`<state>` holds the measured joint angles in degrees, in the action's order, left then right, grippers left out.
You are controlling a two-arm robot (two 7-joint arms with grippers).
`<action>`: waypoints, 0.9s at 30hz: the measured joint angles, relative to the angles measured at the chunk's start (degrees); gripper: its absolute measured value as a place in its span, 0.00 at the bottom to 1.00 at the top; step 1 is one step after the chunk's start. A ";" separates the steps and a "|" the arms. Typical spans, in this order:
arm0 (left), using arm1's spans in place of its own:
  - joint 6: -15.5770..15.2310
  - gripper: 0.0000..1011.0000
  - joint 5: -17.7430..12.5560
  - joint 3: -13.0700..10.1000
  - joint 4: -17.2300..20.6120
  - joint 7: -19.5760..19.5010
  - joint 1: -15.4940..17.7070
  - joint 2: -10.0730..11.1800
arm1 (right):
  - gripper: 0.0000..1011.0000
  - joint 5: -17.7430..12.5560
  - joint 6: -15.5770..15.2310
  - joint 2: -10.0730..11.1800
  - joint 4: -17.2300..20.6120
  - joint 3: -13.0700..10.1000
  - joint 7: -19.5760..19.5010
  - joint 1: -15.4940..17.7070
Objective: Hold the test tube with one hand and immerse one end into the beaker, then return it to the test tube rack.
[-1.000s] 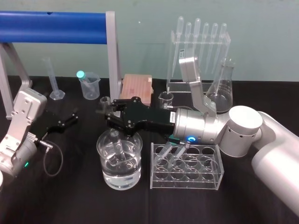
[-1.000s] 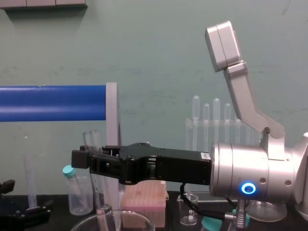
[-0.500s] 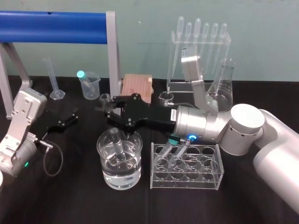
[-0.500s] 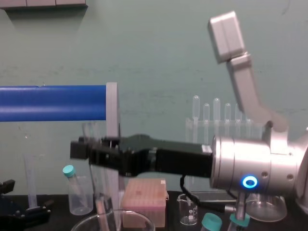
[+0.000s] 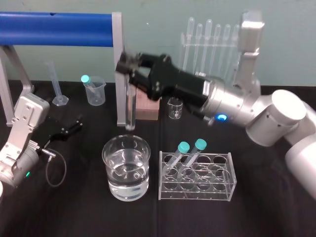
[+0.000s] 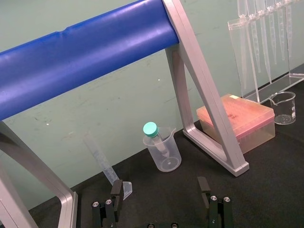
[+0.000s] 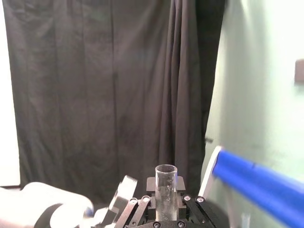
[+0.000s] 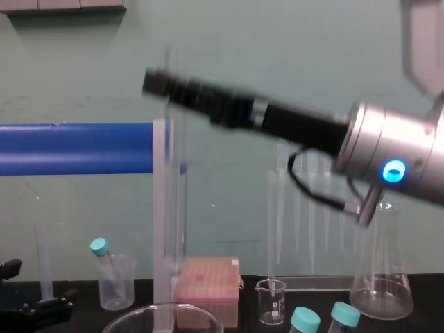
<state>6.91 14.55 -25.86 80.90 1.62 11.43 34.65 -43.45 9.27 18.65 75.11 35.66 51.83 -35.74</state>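
Observation:
The test tube (image 5: pixel 130 103) hangs upright, its upper part clamped in my right gripper (image 5: pixel 126 63), which is shut on it. Its lower end is in the air, above and just behind the rim of the wide beaker (image 5: pixel 112 165) of water. In the right wrist view the tube's open rim (image 7: pixel 166 183) stands up between the right gripper's (image 7: pixel 166 203) fingers. In the chest view the gripper (image 8: pixel 157 82) is high up, and the tube (image 8: pixel 180 208) hangs blurred over the beaker's rim (image 8: pixel 125 320). The clear test tube rack (image 5: pixel 219 190) stands right of the beaker. My left gripper (image 5: pixel 69 128) rests open and empty at the left, as in its wrist view (image 6: pixel 160 204).
Two teal-capped tubes (image 5: pixel 190 148) lean in the rack. Behind stand a blue bar frame (image 5: pixel 54 28), a plastic beaker (image 5: pixel 95 91), a graduated cylinder (image 5: pixel 57 84), a pink box (image 5: pixel 148 108), a small glass beaker (image 5: pixel 174 108), a pipette stand (image 5: pixel 207 34) and a flask (image 8: pixel 378 277).
My right gripper has risen and moved back with the test tube. The tube's lower end came up out of the beaker's water. The left arm has not moved.

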 joint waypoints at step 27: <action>0.00 0.99 0.00 0.00 0.00 0.00 0.00 0.00 | 0.22 0.45 -3.14 16.85 23.84 -16.10 -19.81 19.49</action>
<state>6.91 14.55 -25.86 80.90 1.62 11.43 34.65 -42.99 6.12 35.50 98.95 19.56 32.02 -16.25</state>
